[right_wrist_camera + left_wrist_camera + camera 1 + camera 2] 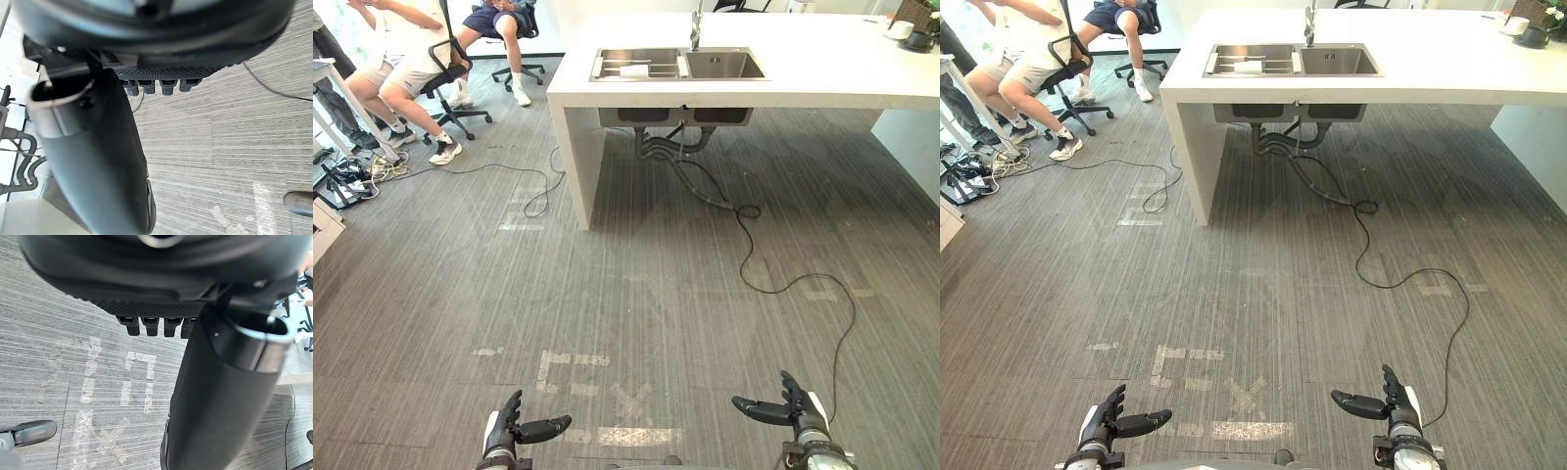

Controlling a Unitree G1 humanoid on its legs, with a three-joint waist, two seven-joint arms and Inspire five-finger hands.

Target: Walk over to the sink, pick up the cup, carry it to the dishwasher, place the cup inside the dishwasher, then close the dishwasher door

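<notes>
Left robot hand point(514, 431) and right robot hand point(793, 411) hang low over the floor point(636, 294), fingers spread, holding nothing. Far ahead, the counter point(803, 83) bears a sink point(734, 67) with a white thing point(633, 70) in its left basin; whether that is the cup I cannot tell.

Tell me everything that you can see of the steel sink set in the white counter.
The steel sink is a rectangular unit of grey metal with two basins side by side, sunk into the white counter near its left end. The left basin holds a pale thing, too small to identify. A metal tap stands at the far edge, between the basins. Grey pipes hang below.
</notes>
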